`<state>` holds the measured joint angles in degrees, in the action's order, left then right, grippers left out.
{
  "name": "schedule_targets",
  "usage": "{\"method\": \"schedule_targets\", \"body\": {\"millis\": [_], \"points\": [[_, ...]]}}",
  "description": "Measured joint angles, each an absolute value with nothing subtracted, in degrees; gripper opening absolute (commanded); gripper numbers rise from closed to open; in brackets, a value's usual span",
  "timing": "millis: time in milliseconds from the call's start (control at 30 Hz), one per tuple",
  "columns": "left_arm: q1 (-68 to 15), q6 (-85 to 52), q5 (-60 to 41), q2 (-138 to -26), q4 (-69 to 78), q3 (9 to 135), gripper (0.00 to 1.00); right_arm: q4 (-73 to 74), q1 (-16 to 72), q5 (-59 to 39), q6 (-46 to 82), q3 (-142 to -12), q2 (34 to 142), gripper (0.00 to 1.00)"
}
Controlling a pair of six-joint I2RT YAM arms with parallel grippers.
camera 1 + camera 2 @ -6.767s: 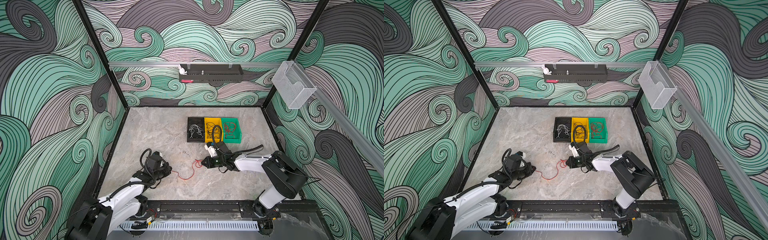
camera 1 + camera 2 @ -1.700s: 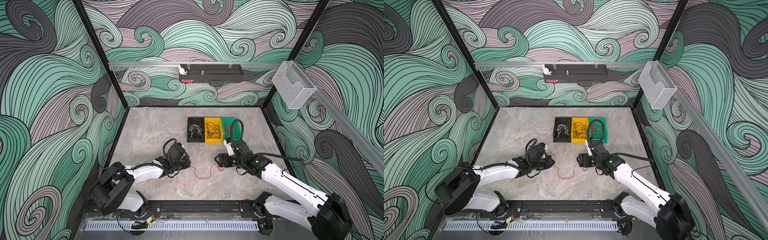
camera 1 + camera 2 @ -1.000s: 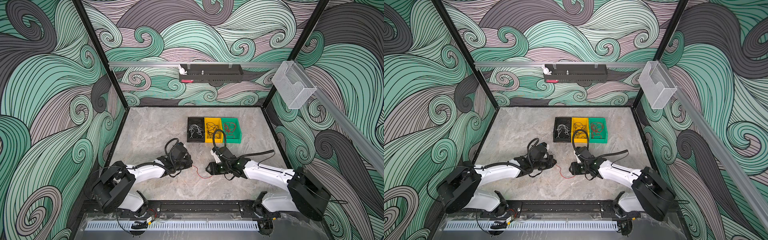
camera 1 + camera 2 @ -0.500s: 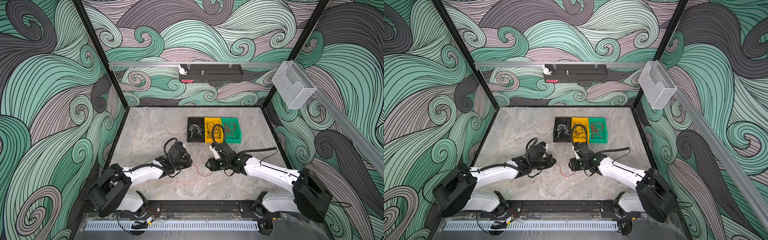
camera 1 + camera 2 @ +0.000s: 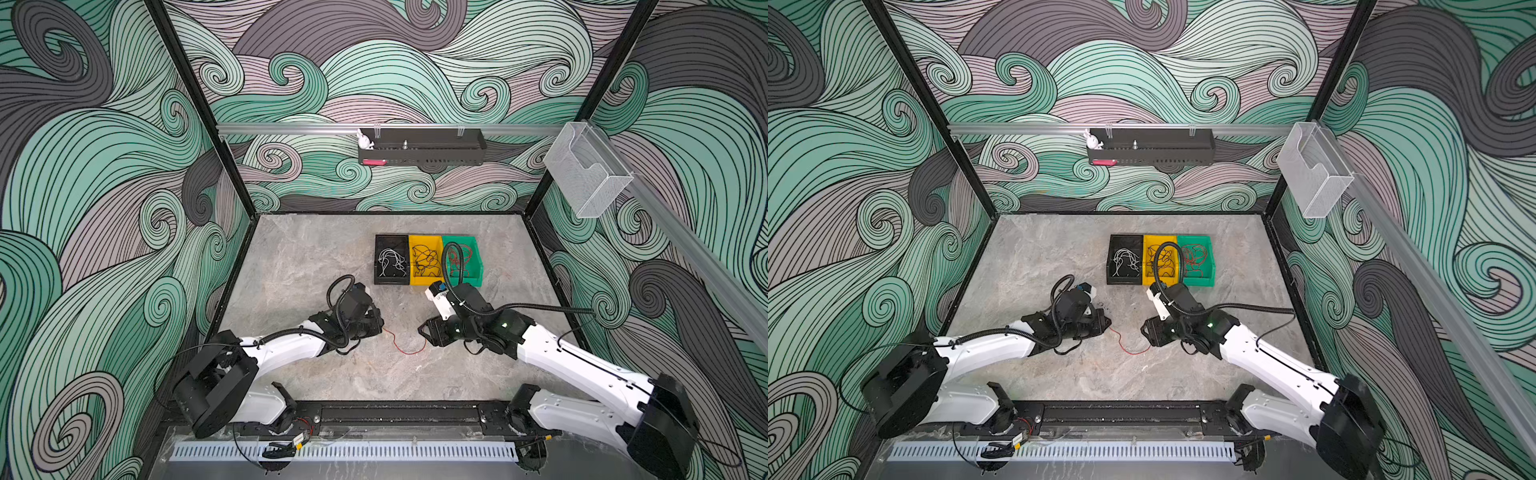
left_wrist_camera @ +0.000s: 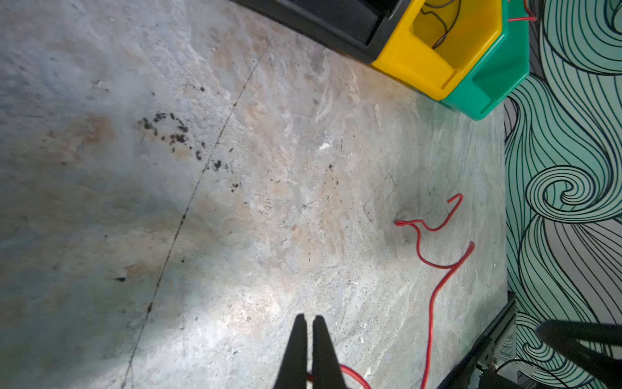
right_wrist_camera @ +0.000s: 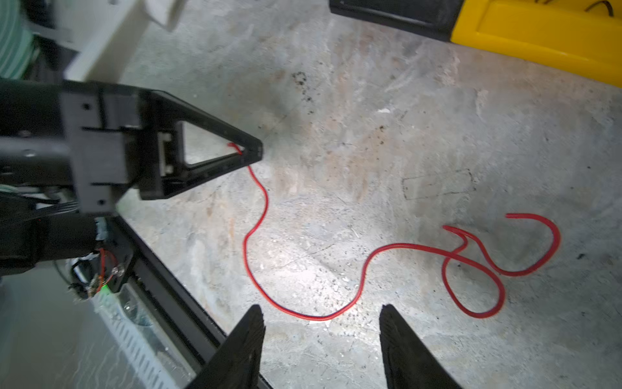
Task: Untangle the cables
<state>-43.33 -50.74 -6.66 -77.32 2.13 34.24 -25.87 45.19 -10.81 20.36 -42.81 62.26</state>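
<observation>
While the left claw [image 5: 379, 326] pinches one end of the red cable [image 5: 404, 351], the wire sags across the table [image 5: 316, 266] toward three o'clock, its loose curls lying just beside the right claw [image 5: 422, 332], whose jaws stand apart, gripping nothing.

Walls [image 5: 374, 75]: swirling wave pattern in teal, pale mint, mauve and dark grey, lined in black.
Table [image 5: 299, 257]: grey marbled surface, rusty beige patches, black specks.
Yellow bin [image 5: 424, 238]: plain yellow, holding black cables [image 5: 424, 264].
Left of the yellow bin: black bin [image 5: 390, 238], white cables [image 5: 390, 264].
Right of the yellow bin: green bin [image 5: 477, 266], red cables [image 5: 464, 259].
In front of the yellow bin: loose red cable [image 7: 316, 317].
Arms [image 5: 573, 365]: white shells, black joints.
</observation>
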Motion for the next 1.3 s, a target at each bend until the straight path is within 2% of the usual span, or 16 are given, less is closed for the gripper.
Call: {"method": "schedule_targets", "body": {"millis": [233, 567, 667, 900, 1000, 1100, 1133, 1167, 1200, 1300], "points": [[-43.46, -49.04, -8.93, -74.72, 1.76, 36.23, 0.0, -21.15, 46.04, -16.71, 20.27, -42.94, 68.38, 0.56], [-44.07, -44.14, -10.57, -69.87, 3.55, 36.01, 0.0, -8.25, 46.46, -26.65, 26.87, -42.57, 76.47, 0.52], [-44.07, -43.68, -10.68, -69.12, 4.73, 35.33, 0.0, -6.33, 46.46, -27.92, 28.12, -42.44, 77.38, 0.44], [-44.07, -42.59, -10.72, -68.75, 5.67, 34.68, 0.01, -2.85, 46.46, -30.61, 30.98, -41.34, 78.74, 0.17], [-44.05, -42.19, -10.61, -68.73, 5.78, 34.68, 0.01, -2.92, 46.44, -30.35, 31.53, -41.32, 78.72, 0.11], [-44.07, -41.76, -10.66, -68.51, 5.8, 34.68, 0.0, -3.2, 46.24, -29.98, 31.77, -41.32, 78.72, 0.14], [-44.07, -41.6, -10.68, -68.34, 5.82, 34.68, 0.0, -3.16, 46.15, -30.02, 31.77, -41.32, 78.72, 0.2], [-44.07, -41.43, -10.72, -68.12, 5.85, 34.68, 0.0, -3.14, 46.04, -30.13, 31.81, -41.34, 78.72, 0.31], [-44.07, -41.23, -10.74, -67.94, 5.85, 34.68, 0.0, -3.18, 46.0, -30.22, 31.73, -41.34, 78.72, 0.35], [-44.07, -40.4, -10.85, -67.53, 5.96, 34.68, 0.0, -3.64, 45.8, -30.35, 30.74, -41.39, 78.72, 0.41]]}}
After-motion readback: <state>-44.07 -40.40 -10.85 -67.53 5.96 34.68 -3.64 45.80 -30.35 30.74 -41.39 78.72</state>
